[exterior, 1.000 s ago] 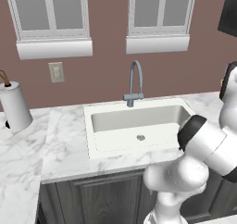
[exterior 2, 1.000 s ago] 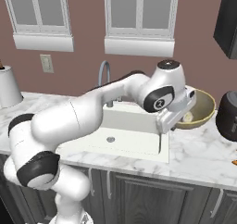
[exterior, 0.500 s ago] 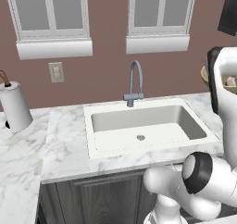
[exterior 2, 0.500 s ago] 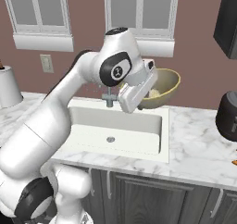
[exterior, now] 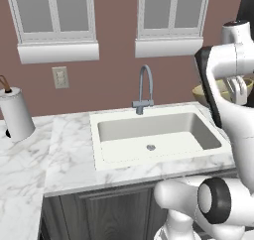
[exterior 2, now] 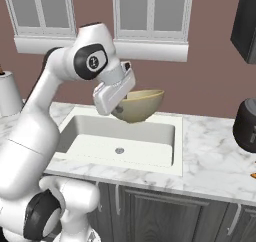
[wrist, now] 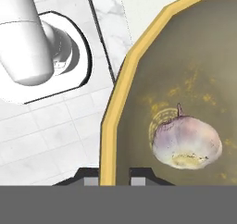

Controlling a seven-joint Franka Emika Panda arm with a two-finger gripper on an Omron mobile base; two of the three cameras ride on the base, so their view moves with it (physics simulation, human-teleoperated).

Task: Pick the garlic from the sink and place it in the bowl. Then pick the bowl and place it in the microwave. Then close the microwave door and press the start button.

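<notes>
Here the gripper [wrist: 115, 176] is pinched on the rim of the bowl [wrist: 185, 93], one dark fingertip outside the yellow edge and one inside it, the jaws narrowed to the thickness of the wall. In the hand view the garlic [wrist: 186, 142] lies on the bowl's mottled tan floor, a pale pinkish bulb with a short stem, resting near the middle and apart from the rim.

In the right base view the bowl [exterior 2: 139, 105] hangs in the air beneath the white hand, tilted a little, above the back of the sink [exterior 2: 170, 132] and clear of it. The left base view shows the bowl [exterior: 208, 92] at the right edge, partly hidden behind the arm, higher than the countertop [exterior: 59, 150].

The sink [exterior: 104, 130] sits in the marble counter with its round grey drain [exterior: 151, 147] on the floor and the curved faucet [exterior: 144, 88] behind it. A paper towel roll [exterior: 16, 113] stands at the far left, and a dark rounded appliance [exterior 2: 246, 126] stands on the counter to the right.
</notes>
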